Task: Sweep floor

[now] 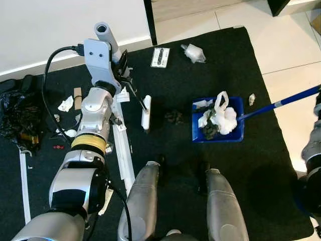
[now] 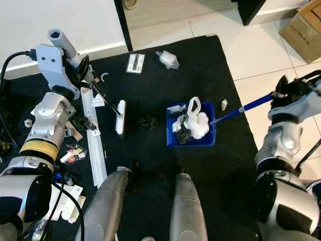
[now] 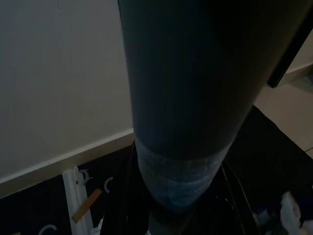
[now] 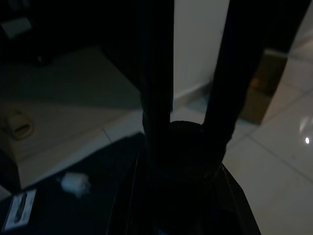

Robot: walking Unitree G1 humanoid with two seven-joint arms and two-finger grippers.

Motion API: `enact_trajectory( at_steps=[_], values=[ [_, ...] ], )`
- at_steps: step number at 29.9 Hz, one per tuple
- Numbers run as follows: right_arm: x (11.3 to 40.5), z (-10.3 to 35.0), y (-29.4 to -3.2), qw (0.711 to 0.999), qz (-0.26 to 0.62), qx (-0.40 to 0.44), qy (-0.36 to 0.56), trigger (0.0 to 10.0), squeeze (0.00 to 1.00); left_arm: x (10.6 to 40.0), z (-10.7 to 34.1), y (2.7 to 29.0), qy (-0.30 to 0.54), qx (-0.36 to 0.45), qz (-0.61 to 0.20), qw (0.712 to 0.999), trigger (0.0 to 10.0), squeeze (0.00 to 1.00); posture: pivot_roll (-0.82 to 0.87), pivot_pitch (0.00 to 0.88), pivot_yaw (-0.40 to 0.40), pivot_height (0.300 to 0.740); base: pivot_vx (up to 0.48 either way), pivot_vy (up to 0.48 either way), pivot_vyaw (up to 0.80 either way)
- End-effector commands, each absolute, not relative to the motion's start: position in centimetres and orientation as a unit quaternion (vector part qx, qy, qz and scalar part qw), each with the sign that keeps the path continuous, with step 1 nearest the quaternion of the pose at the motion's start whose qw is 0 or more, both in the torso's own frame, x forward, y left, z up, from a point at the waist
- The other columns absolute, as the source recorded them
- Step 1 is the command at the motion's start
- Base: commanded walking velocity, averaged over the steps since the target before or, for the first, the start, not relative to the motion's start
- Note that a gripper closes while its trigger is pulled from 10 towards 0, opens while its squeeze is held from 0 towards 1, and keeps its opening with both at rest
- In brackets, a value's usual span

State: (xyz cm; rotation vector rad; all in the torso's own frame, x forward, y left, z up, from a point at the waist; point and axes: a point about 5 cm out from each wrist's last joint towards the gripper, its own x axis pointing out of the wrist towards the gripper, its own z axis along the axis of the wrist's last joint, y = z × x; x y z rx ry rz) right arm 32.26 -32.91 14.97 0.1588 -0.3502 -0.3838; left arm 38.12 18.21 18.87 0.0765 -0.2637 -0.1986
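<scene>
My left gripper (image 1: 123, 69) is shut on the brush's handle, high at the left of the black mat (image 1: 165, 150). A thin black rod runs down from it to the white brush head (image 1: 146, 113), which rests on the mat. A dark clump of debris (image 1: 173, 117) lies between the brush head and the blue dustpan (image 1: 235, 136). White crumpled rubbish and dark bits sit in the pan. Its long blue handle (image 2: 246, 108) rises to the right, where my right gripper (image 2: 285, 91) is shut on it.
On the mat's far side lie a crumpled white wad (image 1: 194, 52), a flat white packet (image 1: 160, 56) and a small scrap (image 1: 252, 99). White strips (image 1: 123, 150), paper scraps and a black bag (image 1: 14, 116) clutter the left. White tile (image 2: 261, 45) and a cardboard box (image 2: 303, 25) lie to the right. My legs (image 1: 144, 201) stand at the near edge.
</scene>
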Motion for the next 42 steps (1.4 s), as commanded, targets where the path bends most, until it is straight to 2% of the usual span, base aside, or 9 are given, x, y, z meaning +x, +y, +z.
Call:
enact_trajectory(
  at_steps=[1, 20, 22, 24, 27, 28, 31, 37, 42],
  values=[
    [31.3, 13.2, -33.0, 0.963, -0.209, 0.080, -0.151, 10.0, 0.00, 37.9, 17.5, 17.8, -0.110, 0.036, -0.098, 0.988, 10.0, 0.00, 0.15, 0.469, 0.077, 0.740, 0.000, 0.000, 0.00],
    [30.3, 10.9, -32.1, 0.971, -0.205, 0.051, -0.116, 10.0, 0.00, 37.8, 15.8, 11.6, -0.045, 0.011, -0.144, 0.988, 10.0, 0.00, 0.16, 0.460, 0.083, 0.740, 0.000, 0.000, 0.00],
    [30.2, 10.5, -31.9, 0.971, -0.206, 0.051, -0.111, 10.0, 0.00, 37.6, 15.1, 9.5, -0.007, 0.014, -0.155, 0.988, 10.0, 0.00, 0.16, 0.451, 0.082, 0.740, 0.000, 0.000, 0.00],
    [30.2, 10.5, -31.9, 0.971, -0.206, 0.051, -0.111, 10.0, 0.00, 37.6, 15.1, 9.5, -0.007, 0.014, -0.155, 0.988, 10.0, 0.00, 0.16, 0.451, 0.082, 0.740, 0.000, 0.000, 0.00],
    [30.3, 10.4, -31.7, 0.971, -0.207, 0.051, -0.108, 10.0, 0.00, 37.2, 15.3, 6.5, 0.023, 0.002, -0.184, 0.983, 10.0, 0.00, 0.16, 0.452, 0.081, 0.740, 0.000, 0.000, 0.00],
    [30.3, 10.4, -31.7, 0.971, -0.207, 0.051, -0.108, 10.0, 0.00, 37.2, 15.3, 6.5, 0.023, 0.002, -0.184, 0.983, 10.0, 0.00, 0.16, 0.452, 0.081, 0.740, 0.000, 0.000, 0.00],
    [30.4, 10.4, -31.6, 0.971, -0.207, 0.052, -0.107, 10.0, 0.00, 36.6, 16.9, 3.4, 0.038, -0.026, -0.236, 0.971, 10.0, 0.00, 0.16, 0.448, 0.081, 0.740, 0.000, 0.000, 0.00],
    [30.4, 10.4, -31.5, 0.971, -0.209, 0.052, -0.104, 10.0, 0.00, 34.7, 21.3, -0.1, 0.051, -0.104, -0.308, 0.944, 10.0, 0.00, 0.16, 0.439, 0.079, 0.740, 0.000, 0.000, 0.00],
    [30.5, 10.3, -31.4, 0.971, -0.210, 0.054, -0.103, 10.0, 0.00, 34.8, 25.1, 0.0, 0.018, -0.161, -0.302, 0.940, 10.0, 0.00, 0.16, 0.436, 0.077, 0.740, 0.000, 0.000, 0.00]
  ],
)
